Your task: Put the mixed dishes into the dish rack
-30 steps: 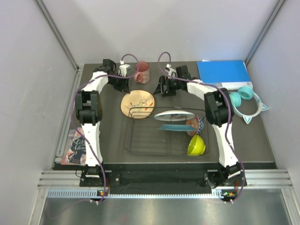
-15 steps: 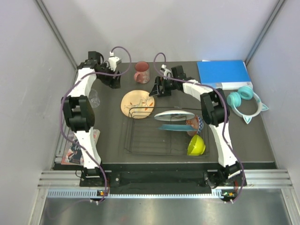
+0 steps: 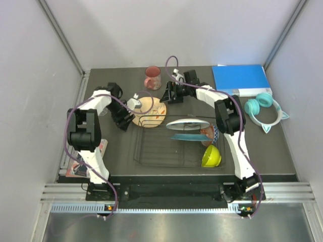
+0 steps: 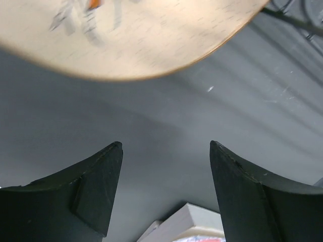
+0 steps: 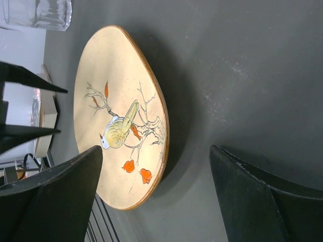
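Observation:
The cream-yellow floral plate (image 3: 149,111) lies flat on the dark table, its near edge against the black wire dish rack (image 3: 151,156). My left gripper (image 3: 123,118) is open and empty at the plate's left edge; the plate's rim (image 4: 136,35) shows beyond the fingertips (image 4: 165,146). My right gripper (image 3: 166,96) is open and empty just behind the plate (image 5: 121,116), which sits ahead of the jaws (image 5: 156,148). The rack holds the white plate (image 3: 187,123), teal plate (image 3: 189,136), pink bowl (image 3: 212,133) and lime-green bowl (image 3: 211,156). The pink-red mug (image 3: 152,77) stands at the back. The clear glass (image 5: 48,12) stands left of the plate.
A blue binder (image 3: 241,79) and teal cat-ear headphones (image 3: 265,111) lie at the back right. A book (image 3: 81,159) lies at the table's left edge and also shows in the left wrist view (image 4: 189,222). Grey walls close in on both sides.
My left arm has swung from beside the mug out to the back left, then forward to the floral plate's left edge. The right gripper has hardly moved.

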`<state>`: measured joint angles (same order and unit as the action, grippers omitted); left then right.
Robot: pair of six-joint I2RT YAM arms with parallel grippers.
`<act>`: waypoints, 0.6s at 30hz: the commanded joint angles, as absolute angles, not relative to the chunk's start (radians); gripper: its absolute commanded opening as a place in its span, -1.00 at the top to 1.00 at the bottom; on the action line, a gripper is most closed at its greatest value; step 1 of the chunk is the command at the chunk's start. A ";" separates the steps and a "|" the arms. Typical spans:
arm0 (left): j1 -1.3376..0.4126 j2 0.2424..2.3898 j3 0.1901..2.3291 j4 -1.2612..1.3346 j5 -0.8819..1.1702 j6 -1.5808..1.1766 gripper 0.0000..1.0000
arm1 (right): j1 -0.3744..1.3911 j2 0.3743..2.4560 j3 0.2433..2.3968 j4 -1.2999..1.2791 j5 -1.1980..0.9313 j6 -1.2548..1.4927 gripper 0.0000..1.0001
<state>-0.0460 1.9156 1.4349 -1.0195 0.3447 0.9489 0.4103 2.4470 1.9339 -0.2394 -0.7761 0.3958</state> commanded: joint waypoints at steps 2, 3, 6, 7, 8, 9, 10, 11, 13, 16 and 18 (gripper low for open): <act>-0.083 1.867 1.407 -0.896 0.340 0.970 -0.48 | 0.423 2.505 1.948 -0.316 -0.738 0.385 -0.72; -0.084 1.870 1.405 -0.878 0.342 0.965 -0.48 | 0.425 2.505 1.950 -0.319 -0.738 0.387 -0.71; -0.089 1.897 1.413 -0.810 0.344 0.943 -0.48 | 0.423 2.511 1.950 -0.316 -0.739 0.396 -0.70; -0.089 1.916 1.417 -0.796 0.342 0.930 -0.48 | 0.425 2.516 1.951 -0.316 -0.742 0.399 -0.70; -0.089 1.925 1.428 -0.781 0.342 0.920 -0.47 | 0.425 2.517 1.953 -0.314 -0.742 0.402 -0.69; -0.089 1.937 1.434 -0.763 0.339 0.914 -0.47 | 0.428 2.522 1.953 -0.316 -0.742 0.405 -0.68; -0.089 1.960 1.442 -0.759 0.336 0.910 -0.47 | 0.431 2.525 1.956 -0.316 -0.744 0.406 -0.68; -0.089 1.973 1.457 -0.758 0.339 0.907 -0.48 | 0.433 2.526 1.957 -0.314 -0.742 0.410 -0.68; -0.090 2.006 1.471 -0.749 0.339 0.896 -0.47 | 0.434 2.537 1.962 -0.307 -0.744 0.417 -0.68; -0.094 2.043 1.489 -0.739 0.351 0.887 -0.47 | 0.436 2.554 1.974 -0.304 -0.749 0.434 -0.67; -0.100 2.071 1.506 -0.738 0.351 0.881 -0.47 | 0.434 2.563 1.979 -0.296 -0.753 0.445 -0.66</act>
